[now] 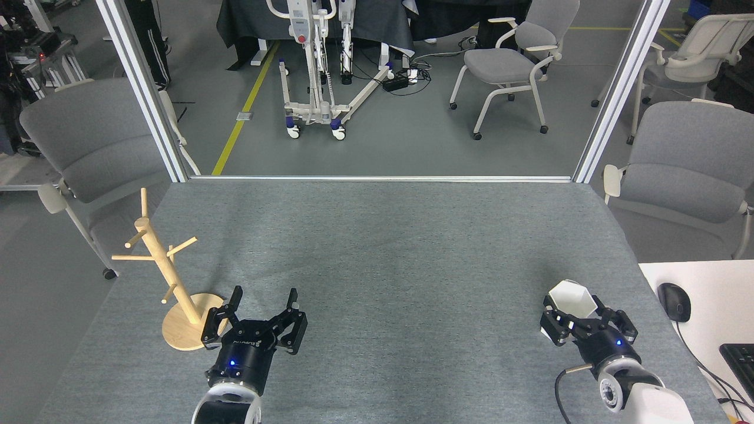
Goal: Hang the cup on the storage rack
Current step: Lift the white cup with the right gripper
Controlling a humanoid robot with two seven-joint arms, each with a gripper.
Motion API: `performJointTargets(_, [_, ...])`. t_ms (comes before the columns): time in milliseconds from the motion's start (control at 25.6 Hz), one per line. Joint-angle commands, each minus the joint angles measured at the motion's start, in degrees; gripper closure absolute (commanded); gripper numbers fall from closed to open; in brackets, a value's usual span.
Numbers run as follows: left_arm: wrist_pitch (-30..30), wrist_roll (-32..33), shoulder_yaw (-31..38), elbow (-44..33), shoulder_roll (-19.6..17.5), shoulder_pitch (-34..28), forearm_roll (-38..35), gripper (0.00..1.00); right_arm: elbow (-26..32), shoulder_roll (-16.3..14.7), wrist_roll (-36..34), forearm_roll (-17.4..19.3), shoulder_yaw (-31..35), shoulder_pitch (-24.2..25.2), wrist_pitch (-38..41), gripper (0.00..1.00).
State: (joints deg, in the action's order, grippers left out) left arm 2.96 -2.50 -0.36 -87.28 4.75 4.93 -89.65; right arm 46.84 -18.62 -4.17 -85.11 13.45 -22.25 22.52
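Gripping faceted white cup (570, 298), right gripper (586, 325); wooden-pegged storage rack (169, 275) apart.

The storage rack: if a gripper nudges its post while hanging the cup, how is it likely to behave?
The storage rack is probably light: slim wooden post, thin pegs. Its tall post on a small round base suggests a push up high could tip or slide it on the table. The pegs look rigid but thin.

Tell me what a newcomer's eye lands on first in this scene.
First, the white cup at the table's near right, with the right gripper closed around it. Next, the wooden storage rack standing at the near left, no cup on its pegs, with the open left gripper empty beside its round base.
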Motion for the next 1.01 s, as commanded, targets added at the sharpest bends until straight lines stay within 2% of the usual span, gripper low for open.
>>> performJointTargets(0, [-0.1, 0.0, -0.1, 0.1, 0.1, 0.0, 0.0, 0.00, -0.6, 0.1, -0.1, -0.1, 0.0, -0.2, 0.0, 0.01])
performJointTargets(234, [-0.1, 0.0, -0.1, 0.8, 0.1, 0.1, 0.0, 0.00, -0.7, 0.1, -0.1, -0.2, -0.1, -0.3, -0.5, 0.01])
performJointTargets(351, [-0.1, 0.0, -0.1, 0.8, 0.1, 0.1, 0.0, 0.00, -0.7, 0.3, -0.3, -2.4, -0.1, -0.4, -1.2, 0.01])
performJointTargets(585, [-0.2, 0.0, 0.0, 1.4, 0.1, 0.3, 0.0, 0.00, -0.7, 0.5, -3.1, -3.0, -0.1, -0.3, -1.5, 0.02])
performJointTargets(741, [-0.2, 0.0, 0.0, 1.5, 0.1, 0.4, 0.0, 0.00, -0.7, 0.5, -3.3, -3.7, -0.1, -0.4, -1.5, 0.10])
performJointTargets(975, [-0.4, 0.0, -0.1, 1.5, 0.2, 0.5, 0.0, 0.00, -0.7, 0.5, -3.2, -3.8, -0.1, -0.2, -1.4, 0.07])
